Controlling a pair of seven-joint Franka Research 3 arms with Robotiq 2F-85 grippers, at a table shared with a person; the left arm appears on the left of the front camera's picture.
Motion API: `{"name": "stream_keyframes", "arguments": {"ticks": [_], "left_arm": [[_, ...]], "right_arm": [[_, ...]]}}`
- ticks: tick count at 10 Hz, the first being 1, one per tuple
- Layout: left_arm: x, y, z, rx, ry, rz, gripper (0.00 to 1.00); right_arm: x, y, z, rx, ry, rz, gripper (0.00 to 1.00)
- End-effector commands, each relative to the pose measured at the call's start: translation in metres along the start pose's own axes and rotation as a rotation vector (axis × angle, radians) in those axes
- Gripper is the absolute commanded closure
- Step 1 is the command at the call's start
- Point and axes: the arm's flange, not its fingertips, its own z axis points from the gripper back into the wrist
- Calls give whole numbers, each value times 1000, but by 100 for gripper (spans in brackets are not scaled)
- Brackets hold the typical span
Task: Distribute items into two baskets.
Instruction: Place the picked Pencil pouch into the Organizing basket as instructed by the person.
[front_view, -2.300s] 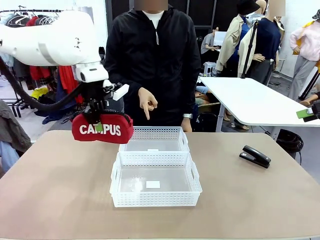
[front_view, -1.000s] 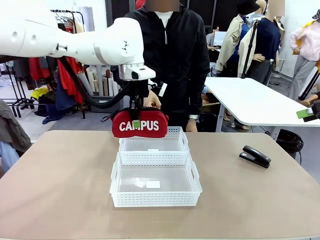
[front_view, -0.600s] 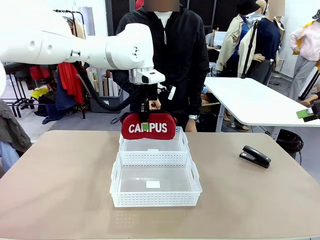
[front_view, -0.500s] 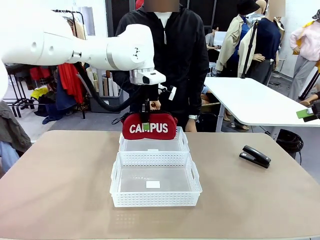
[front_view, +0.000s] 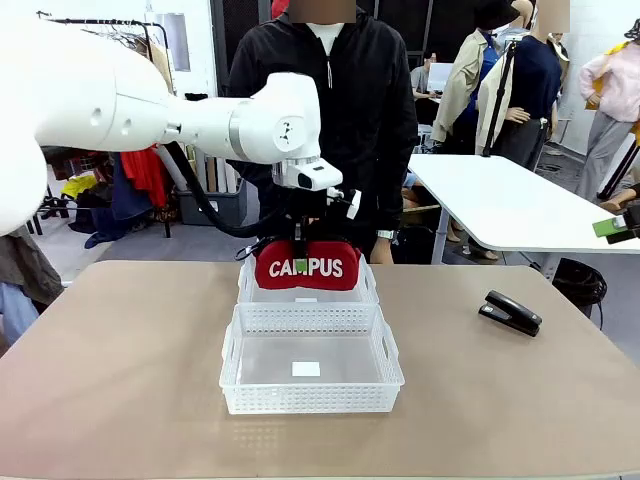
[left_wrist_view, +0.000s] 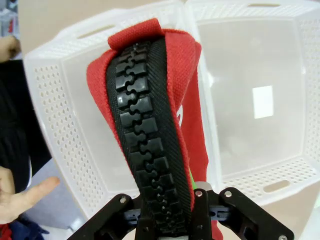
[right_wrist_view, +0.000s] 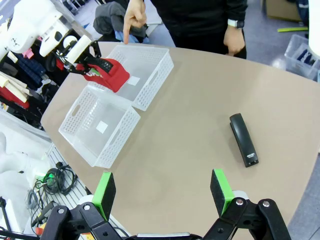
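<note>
Pouch (front_view: 305, 268) now lower over far basket (front_view: 367, 290), tan table (front_view: 120, 370) beneath.

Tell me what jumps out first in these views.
The red CAMPUS pouch hangs from the robot's shut left hand over the far white basket, where the person's finger points down. The near basket, set against it, holds only its label. A black stapler lies alone on the table's right side.

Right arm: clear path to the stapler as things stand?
Probably yes: the right end effector is open and empty, the stapler lies alone on bare table, and the left end effector is away over the far basket.
</note>
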Motion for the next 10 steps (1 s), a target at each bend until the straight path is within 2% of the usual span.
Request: {"name": "stream_keyframes", "arguments": {"ticks": [1, 10], "left_arm": [[0, 12, -9, 43, 41, 25, 100], [2, 41, -62, 88, 33, 34, 100]], "right_arm": [[1, 0, 0, 11, -17, 11, 0], [1, 0, 0, 11, -17, 11, 0]]}}
